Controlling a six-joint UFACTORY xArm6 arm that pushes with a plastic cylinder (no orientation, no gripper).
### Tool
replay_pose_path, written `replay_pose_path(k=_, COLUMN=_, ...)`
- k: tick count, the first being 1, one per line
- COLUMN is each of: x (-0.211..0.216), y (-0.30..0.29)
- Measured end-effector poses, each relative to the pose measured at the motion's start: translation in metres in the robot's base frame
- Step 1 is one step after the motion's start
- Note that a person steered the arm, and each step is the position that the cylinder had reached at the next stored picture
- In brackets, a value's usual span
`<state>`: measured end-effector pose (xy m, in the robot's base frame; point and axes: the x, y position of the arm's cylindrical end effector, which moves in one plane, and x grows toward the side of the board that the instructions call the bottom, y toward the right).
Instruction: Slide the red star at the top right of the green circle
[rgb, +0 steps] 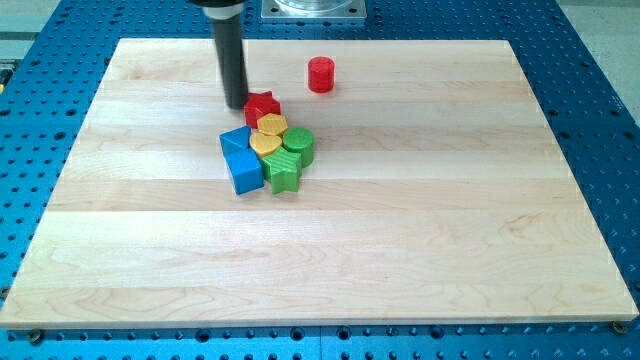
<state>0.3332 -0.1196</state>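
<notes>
The red star lies at the top of a tight cluster of blocks in the upper middle of the wooden board. The green circle sits at the cluster's right side, below and right of the star. My tip stands just left of the red star, touching or nearly touching its left edge. Between the star and the green circle lie two yellow blocks.
In the cluster there are also a green star at the bottom and two blue blocks on the left. A red cylinder stands alone up and right of the cluster. The board rests on a blue perforated table.
</notes>
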Motion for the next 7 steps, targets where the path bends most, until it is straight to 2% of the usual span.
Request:
replay_pose_path(k=1, x=0.005, y=-0.006)
replay_pose_path(k=2, x=0.005, y=0.011)
replay_pose_path(k=5, x=0.006, y=0.133)
replay_pose_path(k=6, x=0.009, y=0.149)
replay_pose_path(k=7, x=0.013, y=0.136)
